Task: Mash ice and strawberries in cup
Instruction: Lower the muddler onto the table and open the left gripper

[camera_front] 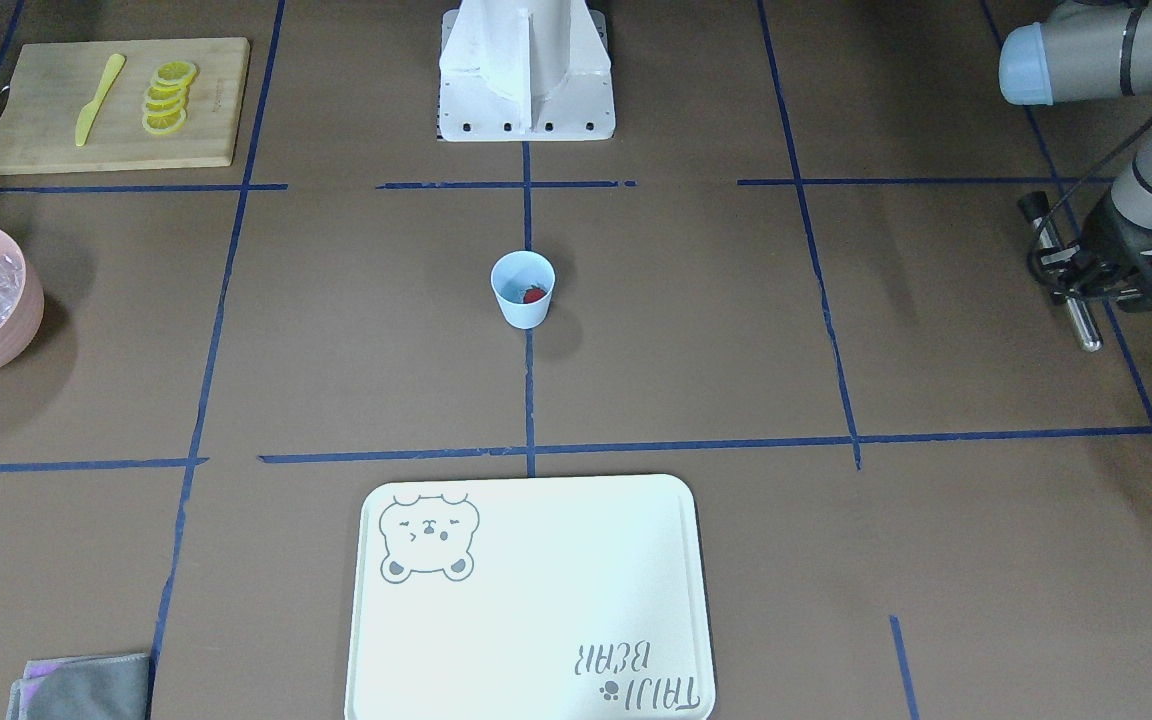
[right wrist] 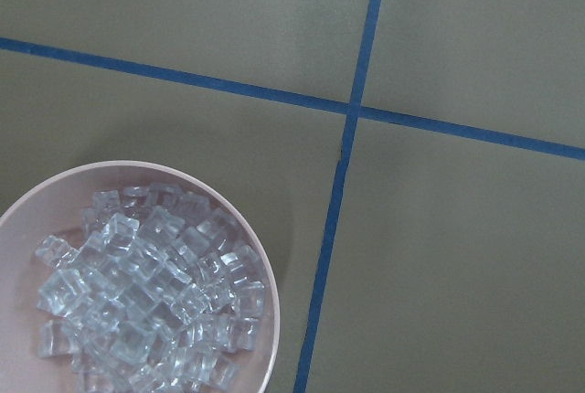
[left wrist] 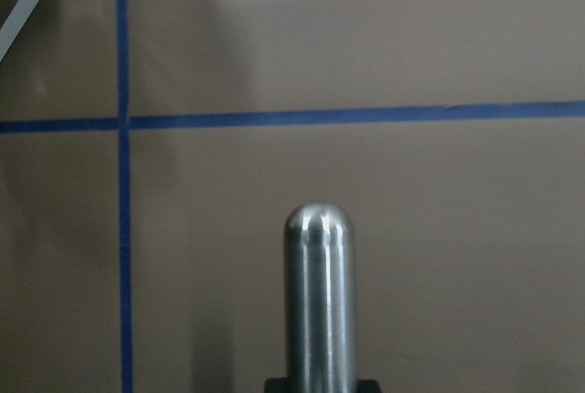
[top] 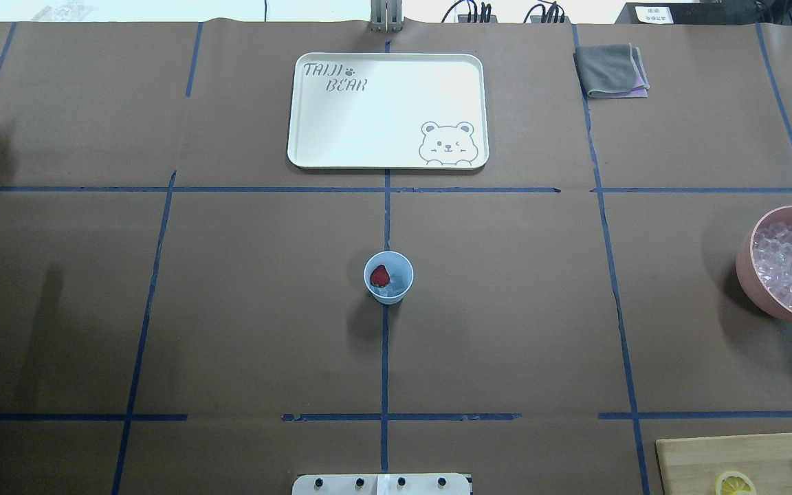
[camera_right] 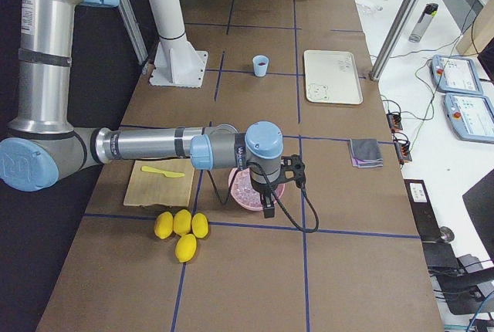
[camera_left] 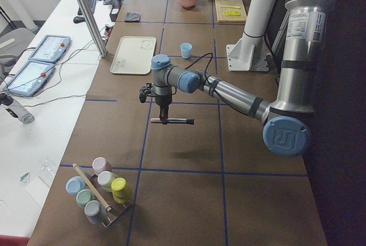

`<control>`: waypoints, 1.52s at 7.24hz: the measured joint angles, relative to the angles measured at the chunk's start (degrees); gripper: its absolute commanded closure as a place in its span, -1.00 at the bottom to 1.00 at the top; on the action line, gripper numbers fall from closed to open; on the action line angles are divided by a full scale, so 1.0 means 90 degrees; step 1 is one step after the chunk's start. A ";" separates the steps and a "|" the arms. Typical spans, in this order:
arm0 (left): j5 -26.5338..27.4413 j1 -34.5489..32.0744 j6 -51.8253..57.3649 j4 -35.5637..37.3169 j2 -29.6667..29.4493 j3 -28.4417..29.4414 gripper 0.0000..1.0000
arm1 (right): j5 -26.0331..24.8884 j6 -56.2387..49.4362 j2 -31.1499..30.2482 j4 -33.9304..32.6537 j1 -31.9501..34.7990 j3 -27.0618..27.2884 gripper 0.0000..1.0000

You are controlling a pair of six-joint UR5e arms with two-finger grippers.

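Note:
The light blue cup [camera_front: 523, 290] [top: 388, 277] stands upright at the table's centre, on the blue tape line. Inside it lie a red strawberry [top: 380, 276] [camera_front: 534, 295] and clear ice [top: 397, 284]. My left gripper [camera_front: 1064, 270] [camera_left: 163, 110] hovers far off to the cup's side, shut on a metal rod [camera_front: 1081, 320] [left wrist: 318, 302] with a rounded end, held roughly level above the table. The right gripper [camera_right: 267, 201] shows only in the exterior right view, above the pink bowl; I cannot tell whether it is open or shut.
A pink bowl [top: 746, 265] [right wrist: 265, 274] full of ice cubes sits at the table's right end. Near it are a wooden board [camera_front: 116, 105] with lemon slices and a yellow knife, and lemons [camera_right: 181, 228]. A white bear tray [top: 388, 110], grey cloth [top: 611, 70] and cup rack [camera_left: 100, 191] also stand about.

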 measured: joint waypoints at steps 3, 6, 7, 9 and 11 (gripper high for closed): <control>-0.0001 0.0019 -0.0143 -0.1486 0.0241 0.0924 0.89 | 0.0000 -0.0009 -0.0001 0.0000 0.0000 0.0000 -0.98; 0.0005 0.0055 -0.0135 -0.1702 0.0268 0.1189 0.88 | 0.0000 -0.0010 -0.0033 0.0000 0.0000 0.0008 -0.98; 0.0008 0.0069 -0.0114 -0.1777 0.0282 0.1278 0.86 | 0.0000 -0.0010 -0.0036 0.0000 0.0000 0.0008 -0.98; 0.0000 0.0101 -0.0107 -0.2231 0.0287 0.1561 0.56 | 0.0000 -0.0010 -0.0046 0.0000 0.0000 0.0010 -0.98; -0.0015 0.0129 -0.0123 -0.2422 0.0282 0.1649 -1.00 | 0.0000 -0.0010 -0.0056 0.0000 0.0000 0.0010 -0.98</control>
